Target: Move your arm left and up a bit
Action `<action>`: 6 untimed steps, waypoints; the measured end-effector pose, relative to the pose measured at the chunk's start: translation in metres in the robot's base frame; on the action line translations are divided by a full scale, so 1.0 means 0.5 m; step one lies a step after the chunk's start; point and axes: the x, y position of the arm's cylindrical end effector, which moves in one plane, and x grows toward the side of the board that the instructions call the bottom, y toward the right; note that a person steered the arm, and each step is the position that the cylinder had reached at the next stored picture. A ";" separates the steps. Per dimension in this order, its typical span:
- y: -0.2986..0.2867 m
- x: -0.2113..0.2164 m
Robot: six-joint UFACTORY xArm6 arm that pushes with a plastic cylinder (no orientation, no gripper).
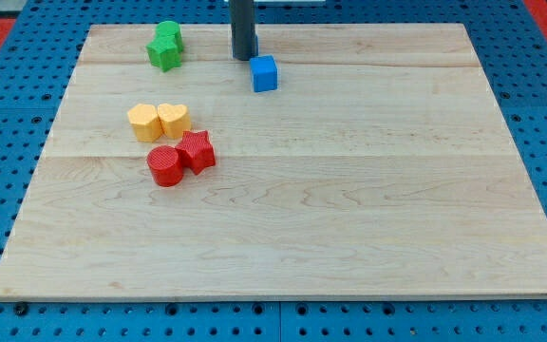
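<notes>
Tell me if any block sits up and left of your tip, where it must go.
My tip stands just up-left of the blue cube. The green star lies further toward the view's left, near the board's top edge. A short move up-left isn't clear, as another blue block stands right behind my tip; a longer one would likely meet the star.

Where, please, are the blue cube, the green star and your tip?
blue cube (265, 73), camera view, front face.
green star (165, 46), camera view, top face.
my tip (245, 56), camera view, rod's very end.
</notes>
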 end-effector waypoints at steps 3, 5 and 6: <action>-0.148 -0.028; -0.138 -0.101; -0.062 -0.104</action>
